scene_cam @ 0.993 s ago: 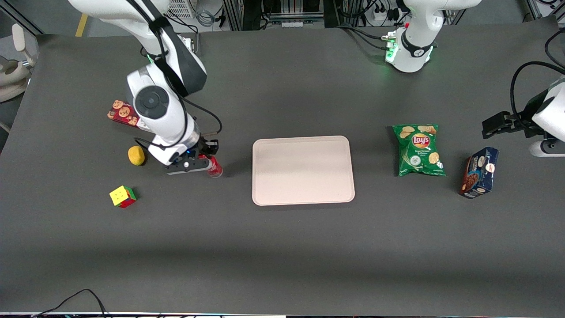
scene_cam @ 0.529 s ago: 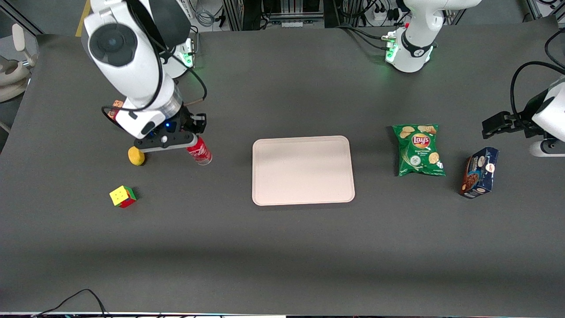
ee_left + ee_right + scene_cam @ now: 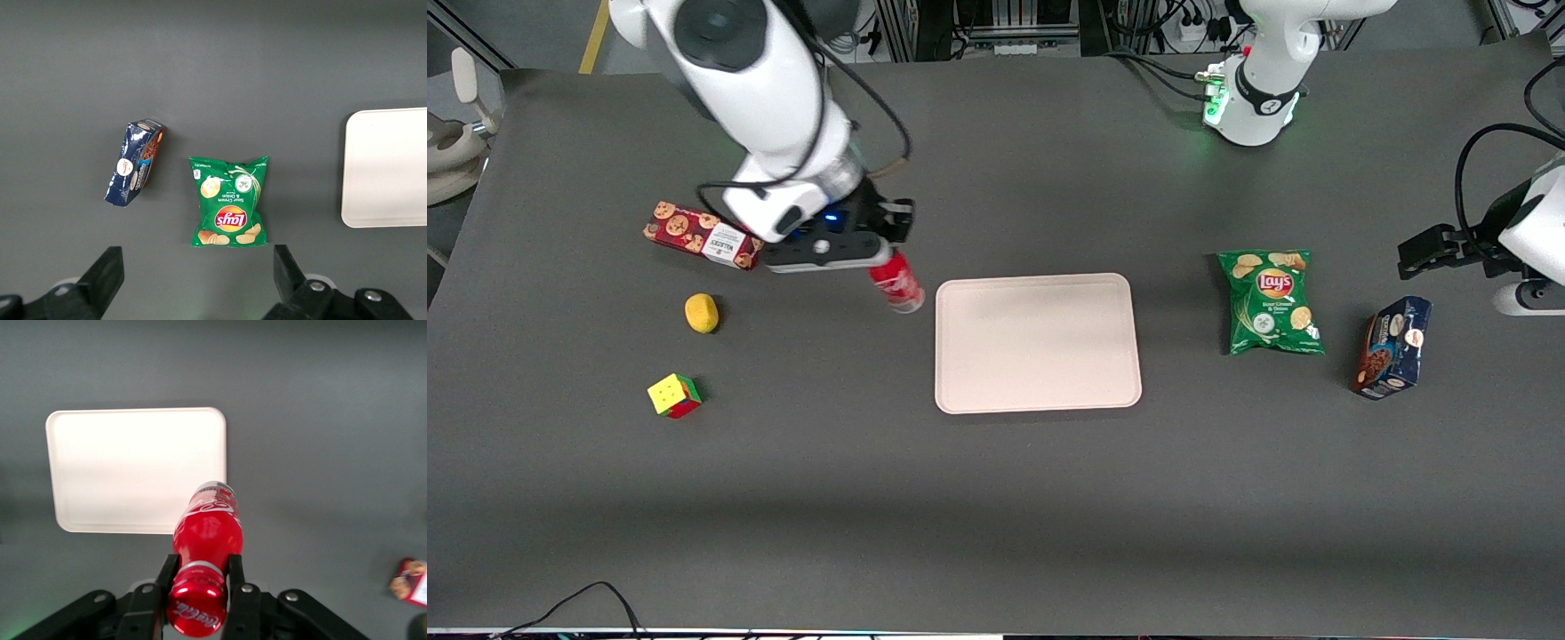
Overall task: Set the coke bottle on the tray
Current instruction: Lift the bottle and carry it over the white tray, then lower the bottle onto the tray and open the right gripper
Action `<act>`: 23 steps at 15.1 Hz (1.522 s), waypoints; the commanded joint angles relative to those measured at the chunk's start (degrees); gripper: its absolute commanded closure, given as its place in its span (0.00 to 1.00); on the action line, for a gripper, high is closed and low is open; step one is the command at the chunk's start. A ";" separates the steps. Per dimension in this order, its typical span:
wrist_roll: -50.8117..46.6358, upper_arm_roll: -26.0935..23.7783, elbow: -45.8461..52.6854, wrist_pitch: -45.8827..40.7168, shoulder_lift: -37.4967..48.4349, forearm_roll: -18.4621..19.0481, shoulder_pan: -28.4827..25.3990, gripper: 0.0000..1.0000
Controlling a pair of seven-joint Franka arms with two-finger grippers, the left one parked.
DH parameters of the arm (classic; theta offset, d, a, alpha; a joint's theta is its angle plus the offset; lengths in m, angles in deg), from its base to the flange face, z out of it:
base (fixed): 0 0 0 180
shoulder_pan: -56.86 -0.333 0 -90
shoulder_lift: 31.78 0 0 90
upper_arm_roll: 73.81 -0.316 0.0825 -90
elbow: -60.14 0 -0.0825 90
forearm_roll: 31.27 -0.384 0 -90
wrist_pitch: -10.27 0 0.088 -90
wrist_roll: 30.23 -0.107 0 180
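My right gripper (image 3: 874, 258) is shut on the neck of the coke bottle (image 3: 897, 284), a small red bottle with a red cap and a clear base, and holds it in the air just beside the tray's edge at the working arm's end. In the right wrist view the fingers (image 3: 165, 575) clamp the bottle (image 3: 208, 528) below its cap, base pointing down. The pale beige tray (image 3: 1037, 342) lies flat mid-table with nothing on it; it also shows in the right wrist view (image 3: 133, 467) and partly in the left wrist view (image 3: 387, 167).
A red cookie box (image 3: 701, 236), a yellow lemon-like thing (image 3: 702, 313) and a coloured cube (image 3: 674, 395) lie toward the working arm's end. A green Lay's bag (image 3: 1270, 300) and a dark blue box (image 3: 1392, 347) lie toward the parked arm's end.
My gripper lifted the coke bottle off the table, rose, then carried it sideways toward the tray. The cookie box, hidden before by the arm, now shows.
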 commanded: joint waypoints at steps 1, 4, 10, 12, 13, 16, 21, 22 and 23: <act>-8.61 0.20 9.53 -0.09 -10.50 4.48 -6.46 1.00; -10.03 0.11 9.19 3.78 -14.37 8.26 -7.53 1.00; -10.03 0.20 2.61 15.90 -18.77 9.86 -7.18 1.00; -10.03 0.29 1.90 16.27 -19.83 9.86 -7.18 1.00; -10.03 0.29 1.02 16.27 -19.83 9.86 -7.00 1.00; -9.77 0.73 -1.61 18.01 -19.83 10.03 -6.74 1.00; -9.86 0.82 -4.08 21.01 -19.83 10.65 -6.21 1.00; -9.95 0.82 -4.08 21.01 -19.83 10.65 -6.21 1.00; -9.95 0.90 -4.26 21.01 -20.09 10.65 -6.21 1.00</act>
